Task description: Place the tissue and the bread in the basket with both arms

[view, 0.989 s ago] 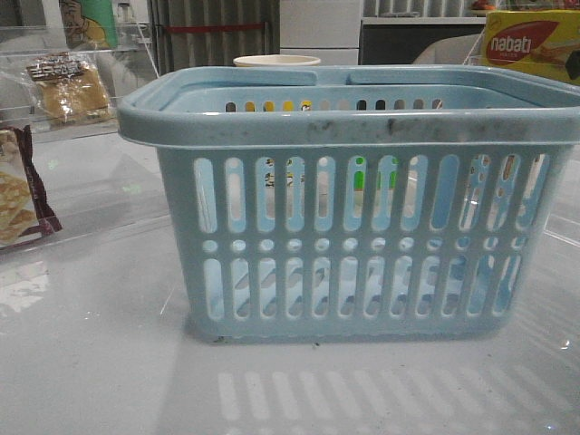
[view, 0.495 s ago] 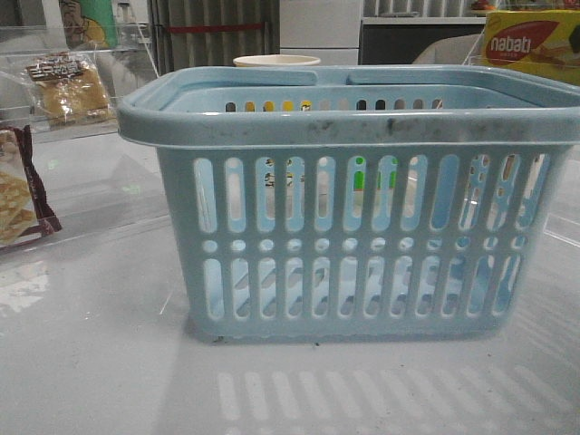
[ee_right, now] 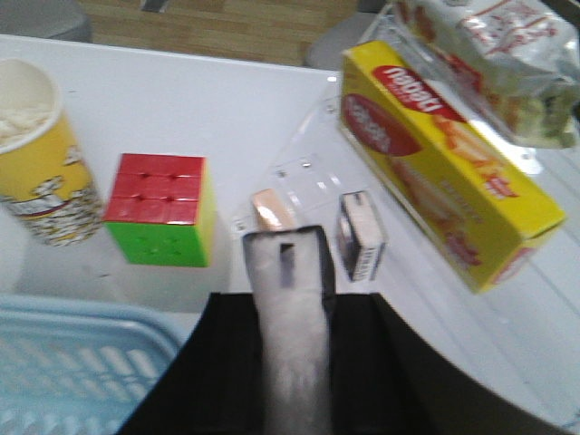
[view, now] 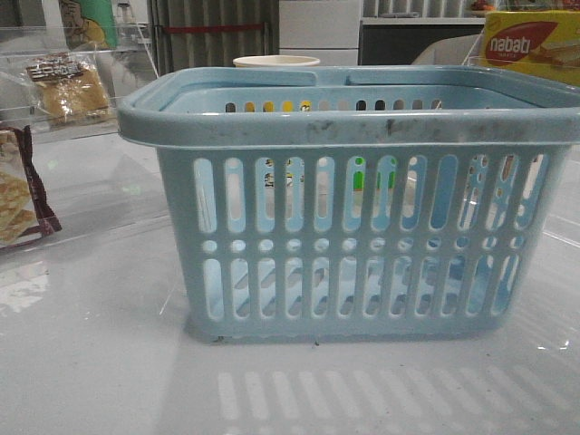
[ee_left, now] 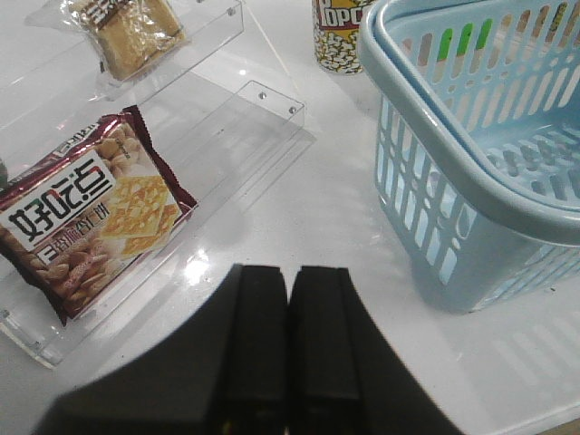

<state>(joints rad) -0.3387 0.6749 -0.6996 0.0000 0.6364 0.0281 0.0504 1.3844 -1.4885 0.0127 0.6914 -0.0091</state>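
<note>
Waiting closed and empty, the left gripper (ee_left: 288, 362) must reach the bread (ee_left: 127, 32); right gripper (ee_right: 288, 362) clutches something pale.

You see one light-blue basket (view: 353, 245), one bag of bread (ee_left: 127, 32), one maroon-edged cracker pack (ee_left: 91, 213), one popcorn cup (ee_right: 41, 154), one Rubik's cube (ee_right: 163, 208), and one yellow Nabati wafer box (ee_right: 444, 163).
</note>
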